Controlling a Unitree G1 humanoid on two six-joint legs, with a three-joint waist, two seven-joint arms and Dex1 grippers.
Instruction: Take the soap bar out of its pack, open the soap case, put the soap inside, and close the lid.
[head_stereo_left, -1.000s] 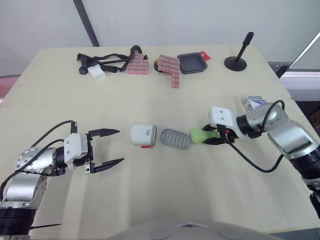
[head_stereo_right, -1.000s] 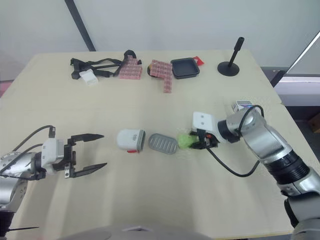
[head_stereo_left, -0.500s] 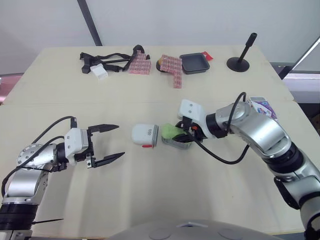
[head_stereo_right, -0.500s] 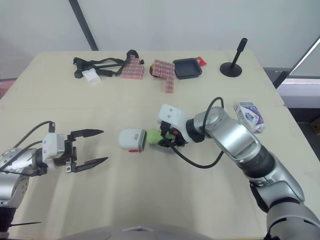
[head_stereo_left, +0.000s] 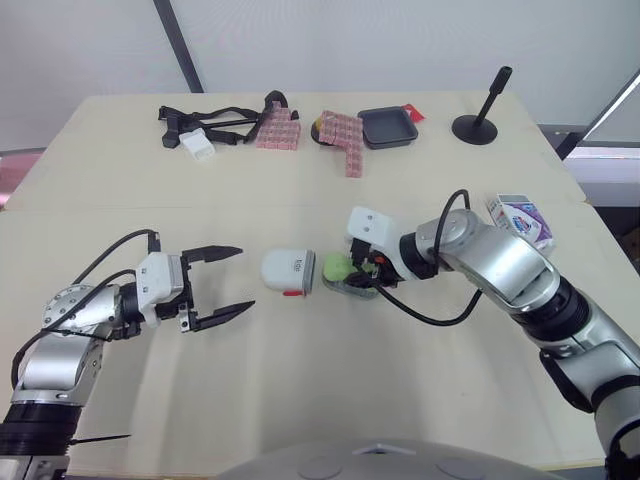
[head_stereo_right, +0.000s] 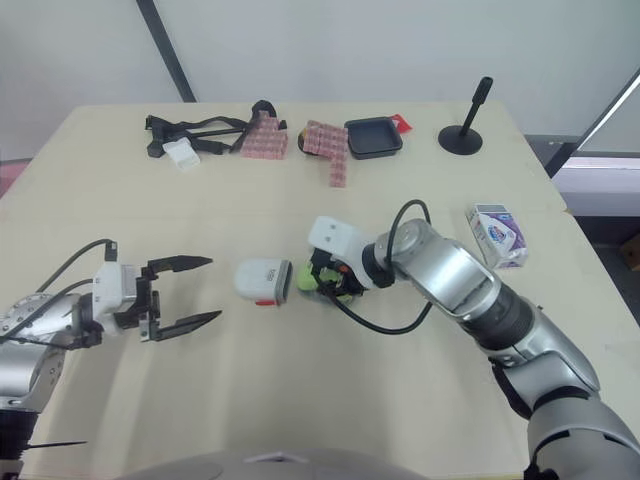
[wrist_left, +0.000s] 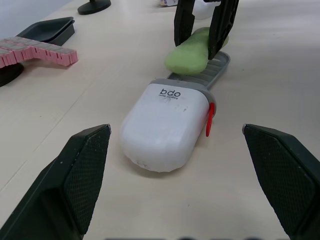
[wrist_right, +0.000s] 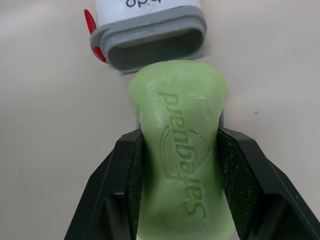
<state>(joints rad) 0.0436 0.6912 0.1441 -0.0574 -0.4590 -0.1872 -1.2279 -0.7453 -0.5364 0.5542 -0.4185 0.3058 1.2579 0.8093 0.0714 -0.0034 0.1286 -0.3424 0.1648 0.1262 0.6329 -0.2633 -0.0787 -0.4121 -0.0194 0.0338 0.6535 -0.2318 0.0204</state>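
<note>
The white soap case (head_stereo_left: 289, 271) lies on its side mid-table, its grey-rimmed open mouth (wrist_right: 150, 47) facing right. My right gripper (head_stereo_left: 345, 268) is shut on the green soap bar (wrist_right: 182, 160) and holds it just in front of that mouth, above the ribbed grey lid (head_stereo_left: 358, 288). In the left wrist view the soap (wrist_left: 192, 56) rests over the lid (wrist_left: 217, 67), just outside the case (wrist_left: 167, 125). My left gripper (head_stereo_left: 246, 277) stands open a short way left of the case, holding nothing. The soap pack (head_stereo_left: 518, 217) lies at the right edge.
Along the far side lie black straps with a white block (head_stereo_left: 195, 145), pink brick pieces (head_stereo_left: 340, 135), a black tray (head_stereo_left: 386, 126) and a black stand (head_stereo_left: 480, 125). The table's right edge is close to the pack.
My right gripper has carried the soap leftward, from right of the grey lid to the case's open mouth. The left gripper has edged slightly toward the case, still open.
</note>
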